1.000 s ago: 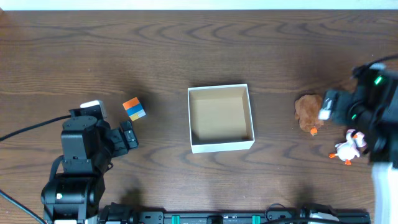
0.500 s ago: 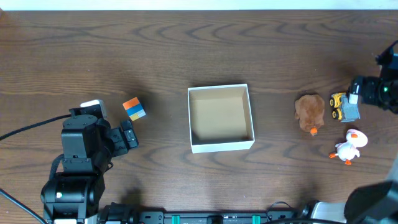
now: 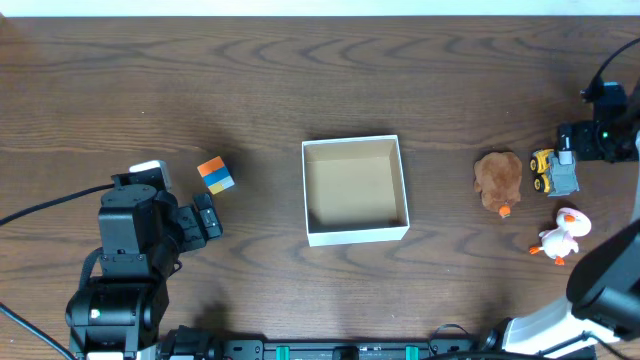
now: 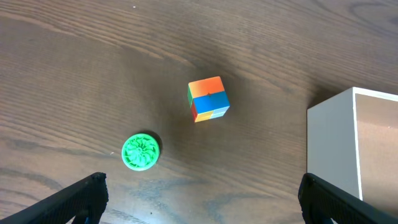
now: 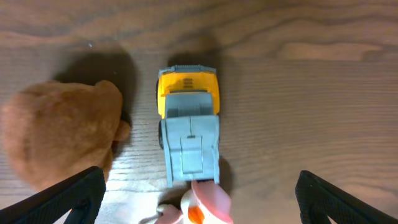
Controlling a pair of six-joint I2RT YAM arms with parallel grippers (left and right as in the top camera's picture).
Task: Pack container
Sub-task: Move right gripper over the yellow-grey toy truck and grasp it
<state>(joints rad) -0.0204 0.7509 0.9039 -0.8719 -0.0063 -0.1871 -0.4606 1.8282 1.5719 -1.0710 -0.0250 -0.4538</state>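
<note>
Frame of reference: clock directions as you read the overhead view, 12 o'clock at the table's far edge.
Surface: dark wood-grain table (image 3: 300,80).
Task item: the square, shallow, lidless white cardboard container (image 3: 355,190) with a tan-brown inside sits at the middle of the table, open side up. Its white wall also shows at the right edge of the left wrist view (image 4: 329,149).
Left gripper (image 4: 202,199): jaws spread wide and holding nothing. You see only the two dark fingertips (image 4: 84,193) in the bottom corners. In the overhead view it sits at 8 o'clock from the container (image 3: 207,218), well apart from it.
Left-side items: a small cube (image 3: 215,175) with orange, blue, yellow and green faces (image 4: 208,99) lies at 9 o'clock from the container. A round green ribbed disc (image 4: 140,151) lies near the cube. You find it in the left wrist view only.
Right gripper (image 5: 199,199): jaws spread wide and holding nothing, above the toys at the table's 3 o'clock edge (image 3: 590,140).
Right-side items: a brown plush toy (image 3: 497,180) lies at 3 o'clock from the container (image 5: 59,137). A yellow and grey toy truck (image 3: 553,172) stands just beside it at its 3 o'clock (image 5: 188,130), with a narrow gap between them. A white toy duck (image 3: 560,235) with orange feet lies near the truck at its 6 o'clock.
Contact, duck to truck: you cannot tell from the right wrist view.
</note>
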